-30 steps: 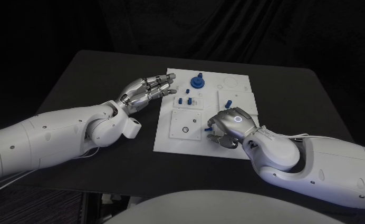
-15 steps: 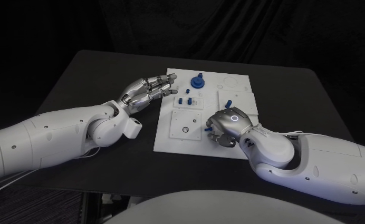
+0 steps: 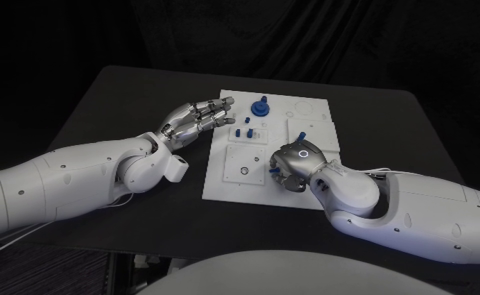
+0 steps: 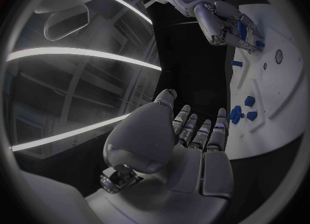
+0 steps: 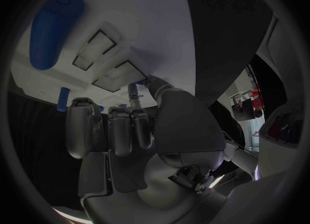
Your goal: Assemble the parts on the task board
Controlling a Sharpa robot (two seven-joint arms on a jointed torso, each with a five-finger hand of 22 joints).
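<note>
Head view: board [image 3: 310, 111] sits mid-table [image 3: 110, 94]; left hand [image 3: 192, 121] hovers at its 9 o'clock edge, fingers spread, holding nothing. Right hand [image 3: 292, 165] hovers curled at the board's 6 o'clock end, by a blue part [image 3: 272, 168]; grip unclear.
Left wrist view: fingers [image 4: 200, 133] straight, apart, near blue parts [image 4: 240, 113].
Right wrist view: fingers [image 5: 110, 128] curled inward; a large blue part [image 5: 53, 28] lies on the board beyond; I cannot tell if anything is held.

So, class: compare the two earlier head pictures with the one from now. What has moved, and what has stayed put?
The right hand has edged down slightly, fingers curled over a small blue part; its forearm swung in behind it. The left hand stays open at the task board edge. The blue knob and pegs have not moved.
</note>
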